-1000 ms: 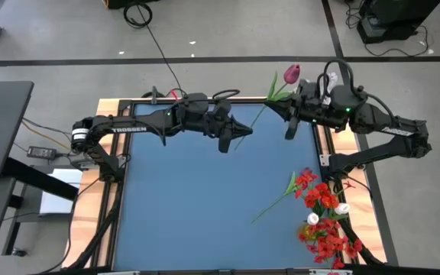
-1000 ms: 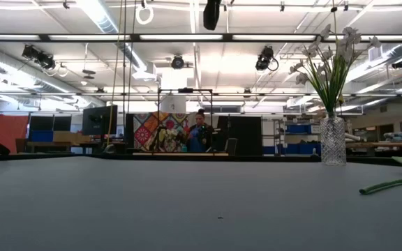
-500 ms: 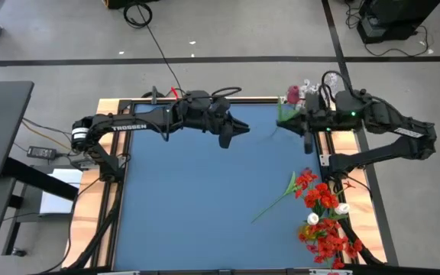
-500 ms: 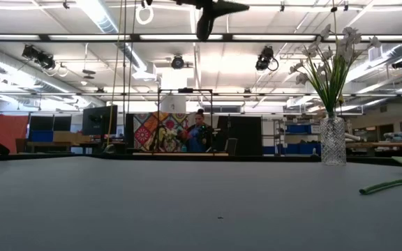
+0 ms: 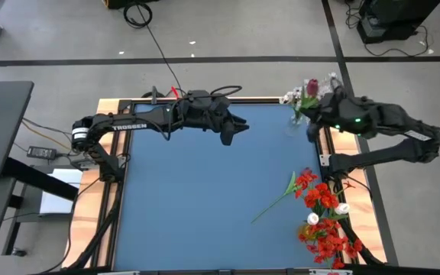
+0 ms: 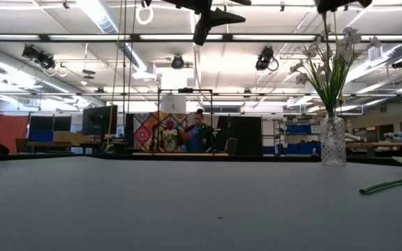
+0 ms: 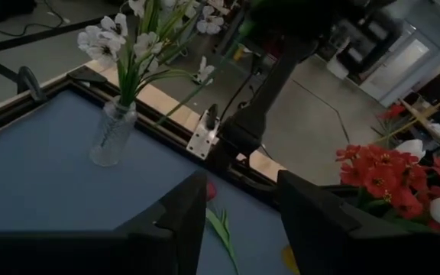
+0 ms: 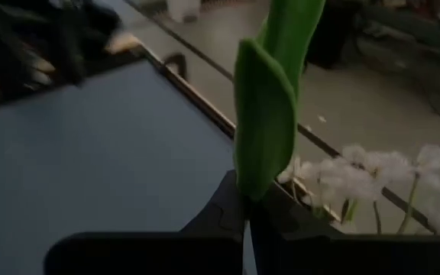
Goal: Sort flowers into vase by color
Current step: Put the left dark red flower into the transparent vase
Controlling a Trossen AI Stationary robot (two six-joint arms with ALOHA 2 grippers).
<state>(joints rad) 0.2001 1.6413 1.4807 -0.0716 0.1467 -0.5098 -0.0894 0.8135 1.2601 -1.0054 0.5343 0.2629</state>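
A dark red bud [image 5: 310,86] on a green stem is held up by my right gripper [image 5: 310,124], which is shut on it at the table's far right corner. It hangs above a glass vase [image 6: 332,140] of white flowers [image 6: 330,56]. In the left wrist view this vase [image 7: 113,132] stands upright on the blue table top. My left gripper [image 5: 235,130] hovers open over the table's far middle with nothing between its fingers [image 7: 183,218]. Red flowers [image 5: 328,225] with white buds lie in a heap at the near right. My right gripper pinches the flower between its two fingers, at the stem where a broad green leaf [image 8: 260,164] rises from it. Leaf and stem stretch away beyond the fingertips. The flower is lifted clear of the table. Whether its lower end reaches the vase does not show.
One red flower [image 5: 302,183] lies apart from the heap, its stem [image 5: 270,208] pointing toward the table's middle. The wooden table frame [image 5: 113,103] borders the blue top. Cables and a stand lie on the floor beyond. A person stands far off in the room [image 6: 199,132].
My left gripper has opened and let go of the stem's lower end, staying over the far middle. My right gripper has carried the dark red bud toward the table's right far corner, over the vase, and the flower has swung from slanting across the table to nearer upright.
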